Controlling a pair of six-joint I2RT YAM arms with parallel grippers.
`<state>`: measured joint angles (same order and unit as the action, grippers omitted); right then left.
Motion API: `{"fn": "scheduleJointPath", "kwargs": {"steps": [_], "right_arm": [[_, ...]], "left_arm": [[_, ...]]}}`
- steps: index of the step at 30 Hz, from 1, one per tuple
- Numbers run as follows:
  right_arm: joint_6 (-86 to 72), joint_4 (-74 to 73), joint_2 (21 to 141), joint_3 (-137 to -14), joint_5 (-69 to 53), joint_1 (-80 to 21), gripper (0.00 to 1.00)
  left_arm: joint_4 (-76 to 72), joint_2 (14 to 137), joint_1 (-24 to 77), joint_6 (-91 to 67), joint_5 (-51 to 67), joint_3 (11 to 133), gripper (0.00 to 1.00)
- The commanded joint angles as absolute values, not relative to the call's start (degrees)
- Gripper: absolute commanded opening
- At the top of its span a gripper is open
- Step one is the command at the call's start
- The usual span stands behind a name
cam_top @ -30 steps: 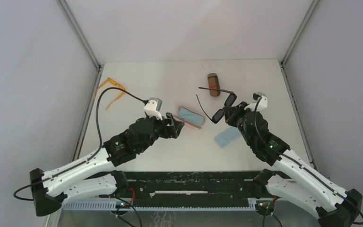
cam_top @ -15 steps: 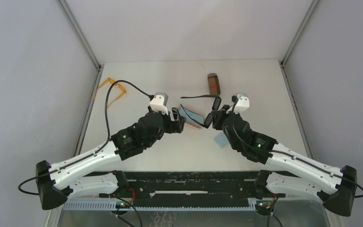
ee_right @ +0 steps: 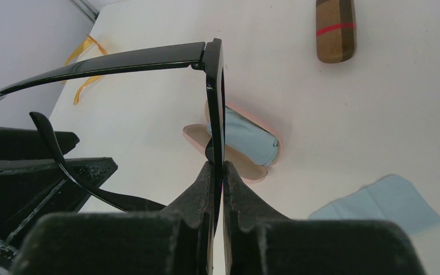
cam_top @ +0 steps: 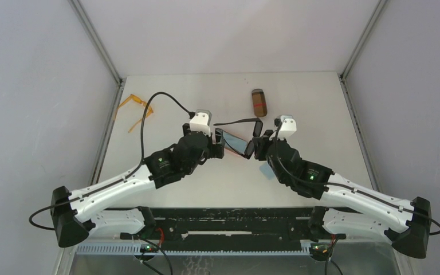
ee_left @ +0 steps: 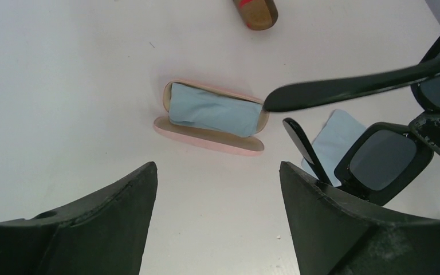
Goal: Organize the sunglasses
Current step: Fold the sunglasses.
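Right gripper: pinched shut on the front frame of the black sunglasses, held above the table.
Black pair's heading: temples unfolded, pointing left toward the left gripper.
Left gripper: jaws spread, holding nothing, over the pink case.
Orange sunglasses: at the table's far-left edge.

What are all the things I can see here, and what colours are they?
table: one, white, under everything.
black sunglasses: one pair, black, mid-table, off the surface.
orange sunglasses: one pair, orange, far left of table.
pink case: one, pink, open, mid-table.
brown case: one, brown with red stripe, far side.
cloths: two, light blue; one in the pink case, the other loose on the table.
left arm, right arm: two, white and black, near edge.
left fingers: black, open, empty.
right fingers: black, pinching the black sunglasses.
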<state>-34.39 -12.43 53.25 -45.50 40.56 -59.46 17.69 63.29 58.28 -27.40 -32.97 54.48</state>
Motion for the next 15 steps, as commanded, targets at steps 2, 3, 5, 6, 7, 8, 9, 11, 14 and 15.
{"fn": "scheduleJointPath", "kwargs": {"steps": [2,3,5,6,7,8,9,11,14,15], "right_arm": [[-32.2,-9.7,54.0,-48.2,35.8,-60.5,0.00],[-32.2,-9.5,54.2,-48.2,35.2,-60.6,0.00],[-32.4,-9.0,54.4,-48.1,33.9,-60.6,0.00],[-32.5,-8.8,54.5,-48.2,33.4,-60.6,0.00],[-32.7,-8.5,54.6,-48.2,32.8,-60.6,0.00],[-33.0,-8.3,54.7,-48.2,32.2,-60.6,0.00],[-33.2,-8.0,54.9,-48.2,31.6,-60.5,0.00],[-33.7,-7.5,55.2,-48.2,30.5,-60.5,0.00],[-34.2,-7.1,56.1,-48.7,28.8,-60.5,0.00],[-34.1,-7.1,56.5,-49.0,28.2,-60.5,0.00]], "left_arm": [[16.8,65.5,58.5,-24.8,-34.0,60.5,0.83],[16.7,65.8,58.5,-24.8,-33.6,60.8,0.83],[16.7,66.7,58.5,-24.7,-32.9,61.5,0.83],[16.6,67.0,58.5,-24.7,-32.6,61.7,0.84],[16.6,67.5,58.5,-24.8,-32.5,61.9,0.84],[16.6,67.8,58.5,-25.0,-32.3,62.1,0.84],[16.5,68.2,58.5,-25.2,-32.1,62.2,0.85],[16.2,68.6,58.5,-25.6,-31.6,62.2,0.87],[15.8,69.2,58.5,-26.0,-31.1,62.3,0.90],[15.6,69.4,58.5,-26.1,-31.0,62.4,0.90]]}}
